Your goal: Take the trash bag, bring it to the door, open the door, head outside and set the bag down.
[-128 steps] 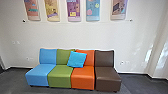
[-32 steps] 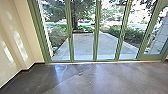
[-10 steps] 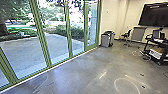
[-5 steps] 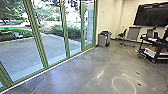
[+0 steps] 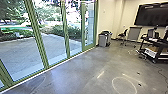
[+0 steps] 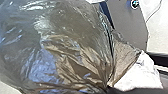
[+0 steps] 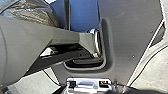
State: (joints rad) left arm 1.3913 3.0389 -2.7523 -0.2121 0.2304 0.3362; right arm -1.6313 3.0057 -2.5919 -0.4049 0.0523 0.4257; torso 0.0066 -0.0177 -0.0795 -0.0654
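In the left wrist view the trash bag (image 6: 72,37), dark, shiny and partly see-through, hangs full and wrinkled. Its folds draw together to a narrow neck where my left gripper (image 6: 109,87) is shut on it. The same bag (image 7: 30,12) appears in the right wrist view, behind a grey arm part. In the head view a glass door panel (image 5: 89,27) with a green frame stands at the far end of a row of glass panels, and it looks closed.
A paved yard (image 5: 25,52) with bushes lies behind the glass. Grey bins (image 5: 104,39) stand by the wall beyond the door. Farther right are a chair (image 5: 123,35), a wall screen (image 5: 151,15) and a black cart (image 5: 152,47). A cable lies on the floor near the cart.
The head camera has turned from the coloured seats to the glass front, then right toward the bins and cart. Over the last half second its view has barely shifted.
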